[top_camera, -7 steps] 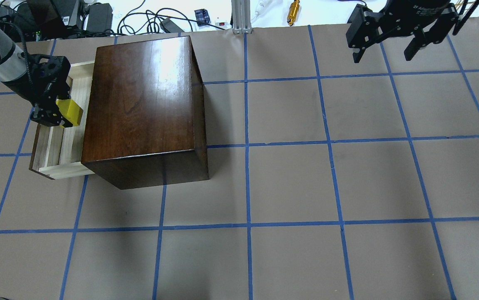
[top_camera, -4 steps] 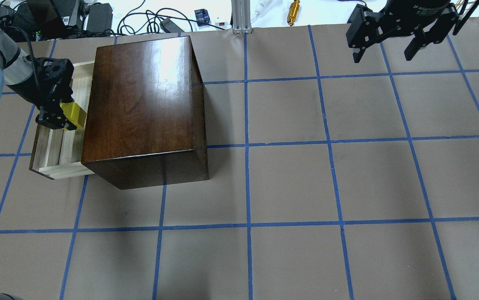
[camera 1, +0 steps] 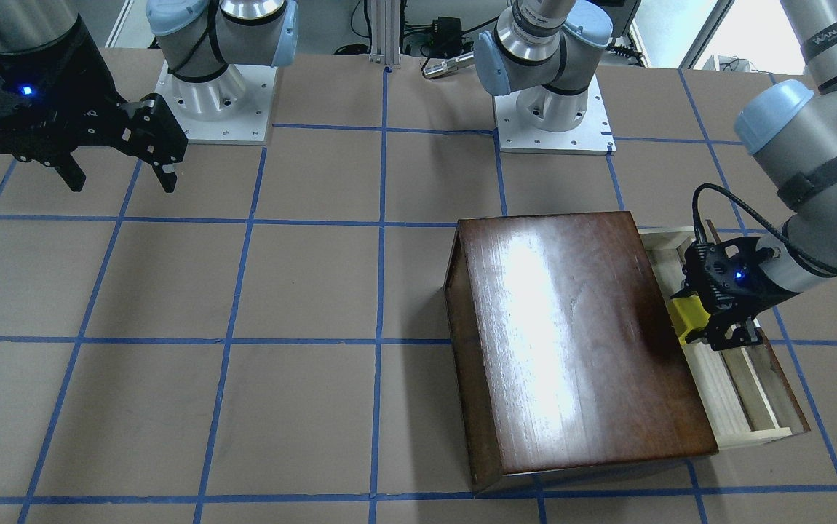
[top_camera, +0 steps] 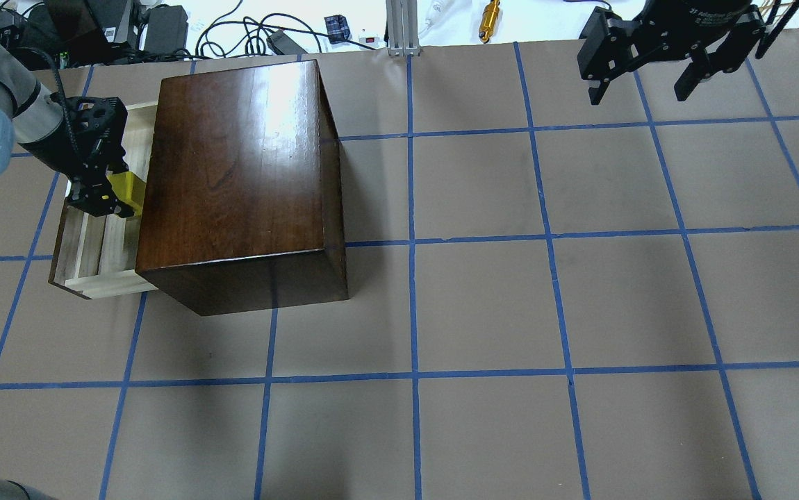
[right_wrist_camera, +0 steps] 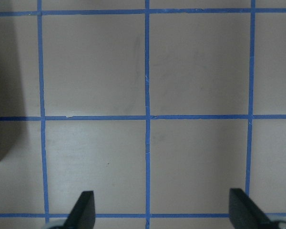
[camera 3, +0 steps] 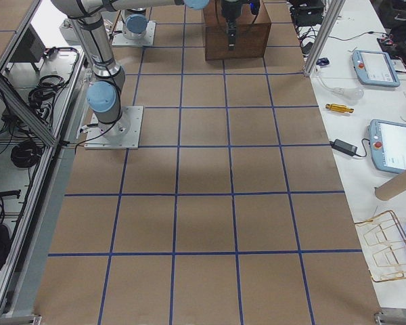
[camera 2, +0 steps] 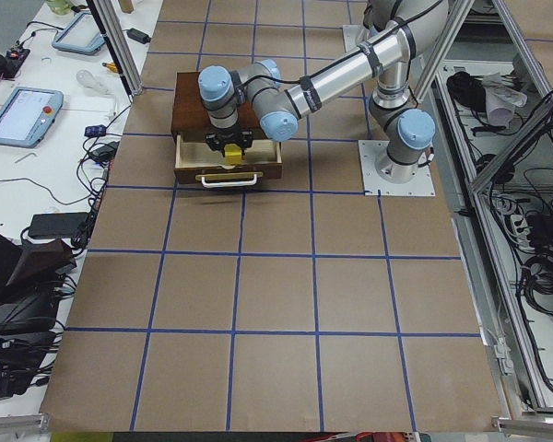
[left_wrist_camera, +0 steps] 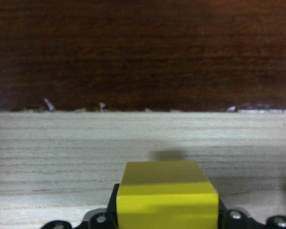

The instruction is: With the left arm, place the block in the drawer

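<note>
Near, large left arm (camera 2: 332,74) runs from base plate (camera 2: 387,177), mid-right, up & across to upper left-centre of frame. Its gripper (camera 2: 227,149) points down over open drawer (camera 2: 258,169), which is pulled out toward cam from dark cabinet (camera 2: 186,112). Yellow block (camera 2: 229,157) at gripper tip, w/in drawer outline; too small to judge grip or whether it touches drawer floor. Pale handle (camera 2: 229,182) along drawer front. Brown table (camera 2: 276,295) w/ blue grid. Left edge: tablet (camera 2: 18,115); second tablet (camera 2: 78,32) top left. Right edge: cable bundles (camera 2: 539,276).

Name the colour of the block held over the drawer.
The block is bright yellow, clearest in the left wrist-mounted view.
</note>
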